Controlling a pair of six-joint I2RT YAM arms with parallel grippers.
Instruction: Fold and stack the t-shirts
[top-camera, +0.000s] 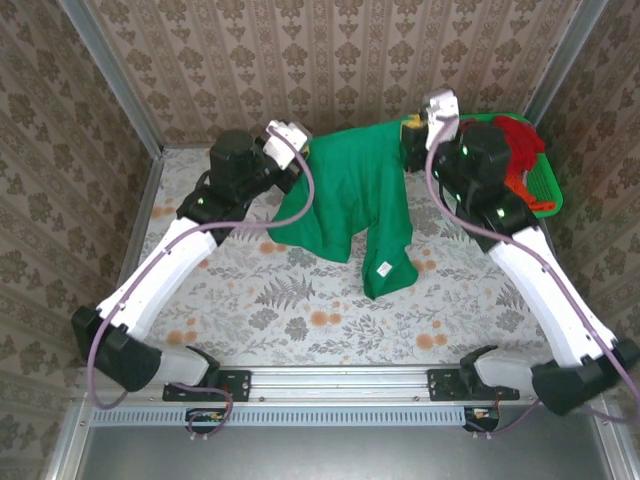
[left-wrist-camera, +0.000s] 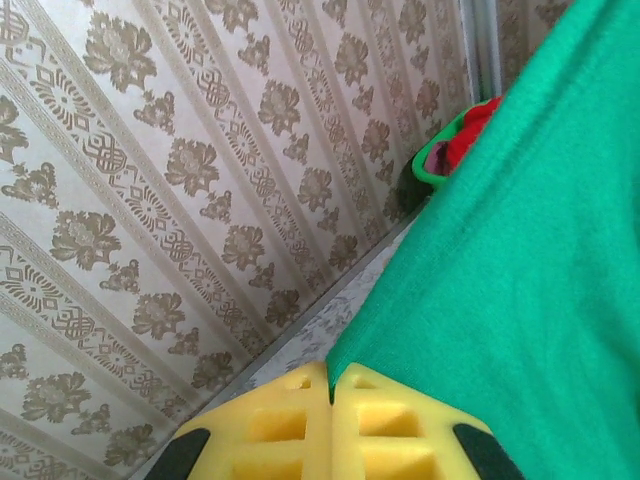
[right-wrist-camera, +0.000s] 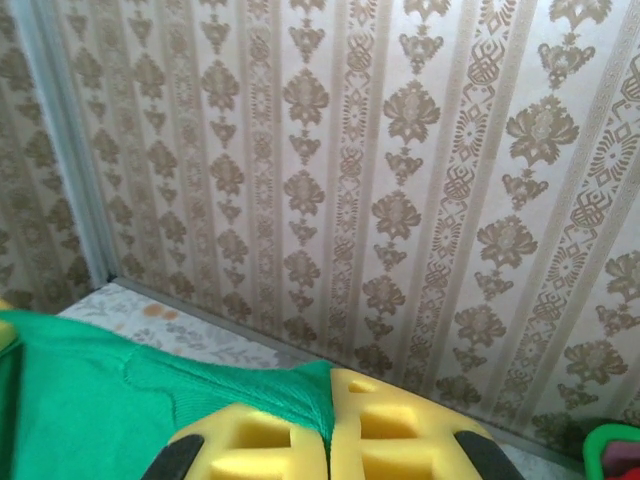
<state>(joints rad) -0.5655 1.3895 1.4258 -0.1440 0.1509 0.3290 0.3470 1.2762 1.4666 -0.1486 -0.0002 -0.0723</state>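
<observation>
I see my left gripper (left-wrist-camera: 329, 385) pinched tight on one top edge of the green t-shirt (top-camera: 350, 190), with its two yellow fingers pressed together on the cloth. My right gripper (right-wrist-camera: 329, 395) is pinched on the other top edge the same way. The shirt hangs in the air between my two arms, near the back wall. Its low end, with a small white tag, droops to the flowery table (top-camera: 280, 310), and I cannot tell if it touches. A red t-shirt (top-camera: 518, 135) lies in the green basket (top-camera: 548, 185) at the back right, just beside my right arm
</observation>
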